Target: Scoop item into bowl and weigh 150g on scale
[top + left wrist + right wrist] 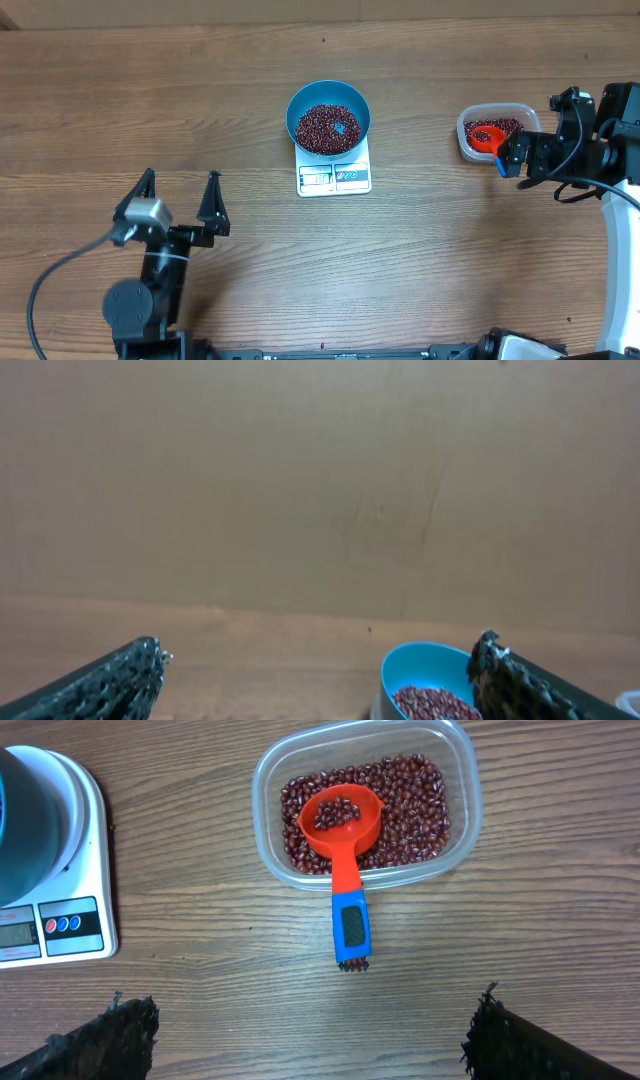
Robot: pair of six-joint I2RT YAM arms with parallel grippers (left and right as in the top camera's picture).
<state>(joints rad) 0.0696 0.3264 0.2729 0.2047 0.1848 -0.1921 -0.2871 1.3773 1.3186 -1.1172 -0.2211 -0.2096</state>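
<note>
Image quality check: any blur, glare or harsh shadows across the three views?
Overhead: even light, soft shadows, sharp, but the scale display is too small to read. Left wrist: soft overall, bowl cropped at the bottom edge. Right wrist: crisp, single beans resolved, no strong glare on the tub.

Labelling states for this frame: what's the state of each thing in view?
bowl: on the scale, partly filled with beans.
beans: some in bowl, more in tub, a few in scoop.
scale: carries the bowl; display unreadable.
tub: uncovered, holding beans.
scoop: cup in the tub, handle over the rim, unheld.
left claw: open, empty.
right claw: open, empty, apart from the scoop.
</note>
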